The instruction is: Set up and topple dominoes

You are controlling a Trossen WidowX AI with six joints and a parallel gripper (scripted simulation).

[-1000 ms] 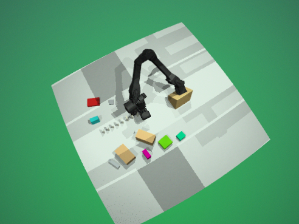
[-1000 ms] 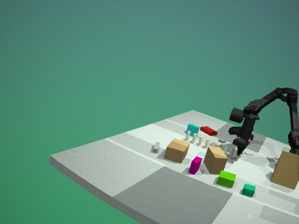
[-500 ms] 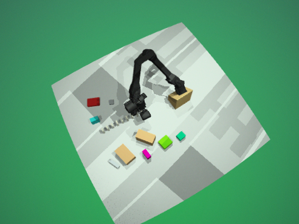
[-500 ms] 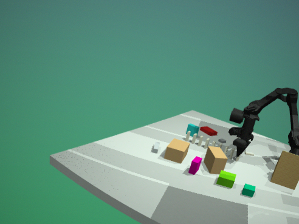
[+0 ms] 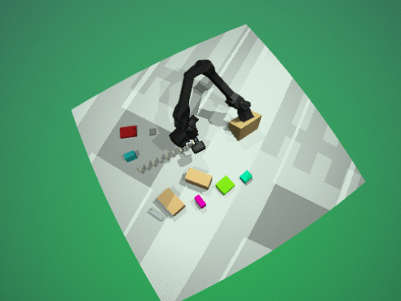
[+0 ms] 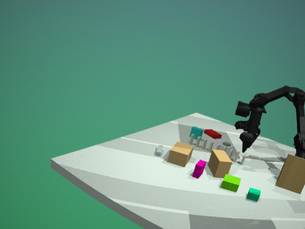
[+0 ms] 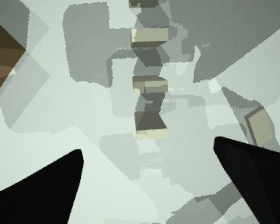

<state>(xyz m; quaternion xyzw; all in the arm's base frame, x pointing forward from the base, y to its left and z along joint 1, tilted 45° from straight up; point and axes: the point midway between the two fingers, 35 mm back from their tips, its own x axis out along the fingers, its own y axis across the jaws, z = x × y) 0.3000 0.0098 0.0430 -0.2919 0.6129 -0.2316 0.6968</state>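
A row of several small beige dominoes (image 5: 163, 159) (image 6: 214, 146) (image 7: 150, 35) stands on the table, running from near the teal block toward the arm. My gripper (image 5: 189, 144) (image 6: 245, 149) (image 7: 150, 150) is open and hangs just above the row's end nearest the arm. The end domino (image 6: 243, 160) (image 7: 151, 125) stands upright, free of the spread fingers. Another domino (image 6: 254, 157) (image 7: 256, 122) lies flat on the table just beyond that end. Nothing is between the fingers.
A red flat block (image 5: 128, 131) (image 6: 212, 133), a teal block (image 5: 129, 156) (image 6: 196, 131) and a small grey cube (image 5: 152, 131) lie behind the row. Two tan boxes (image 5: 198, 178) (image 5: 171, 201) sit in front of the row, with a third tan box (image 5: 244, 126) by the arm's base. Magenta (image 5: 200, 201), lime (image 5: 225, 184), green (image 5: 245, 177) and pale grey (image 5: 156, 214) blocks are also in front.
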